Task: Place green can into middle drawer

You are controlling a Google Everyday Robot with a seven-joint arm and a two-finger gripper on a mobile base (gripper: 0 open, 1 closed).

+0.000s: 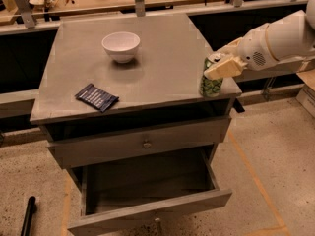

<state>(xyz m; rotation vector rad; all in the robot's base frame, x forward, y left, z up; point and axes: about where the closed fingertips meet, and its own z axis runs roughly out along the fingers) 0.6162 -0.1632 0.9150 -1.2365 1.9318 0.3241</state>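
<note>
The green can (211,84) stands upright at the right front corner of the grey cabinet top (162,68). My gripper (222,63) reaches in from the right on a white arm and is closing on the can's upper part, with one cream finger (225,68) across its front. The can still rests on the top. The middle drawer (147,183) is pulled open below, its dark floor bare. The upper drawer front with the round knob (146,143) is closed.
A white bowl (120,45) sits at the back middle of the cabinet top. A dark blue packet (96,97) lies near the left front edge. A black pole (28,215) lies on the floor at the lower left. Wooden benches run along the back.
</note>
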